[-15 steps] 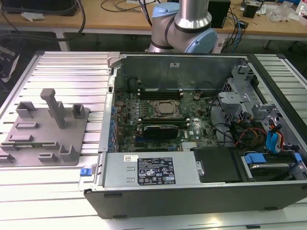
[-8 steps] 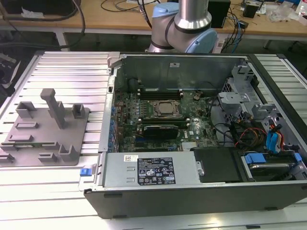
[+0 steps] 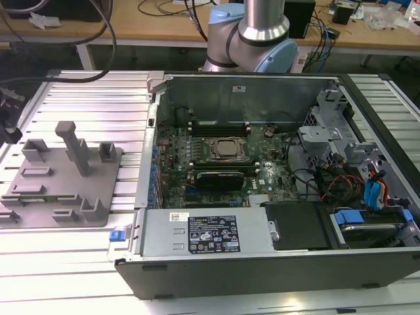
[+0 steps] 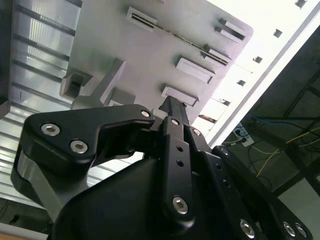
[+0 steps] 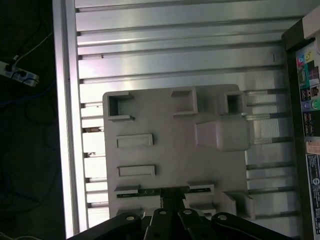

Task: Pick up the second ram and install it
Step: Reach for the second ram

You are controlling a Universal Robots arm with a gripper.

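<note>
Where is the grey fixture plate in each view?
Exterior view: grey fixture plate on the ribbed table, at the exterior view's left of the open computer case.
First wrist view: plate just beyond the pincer.
Second wrist view: plate beyond the pincer, seen aslant.
Shared landmark: the ribbed table under it.
</note>
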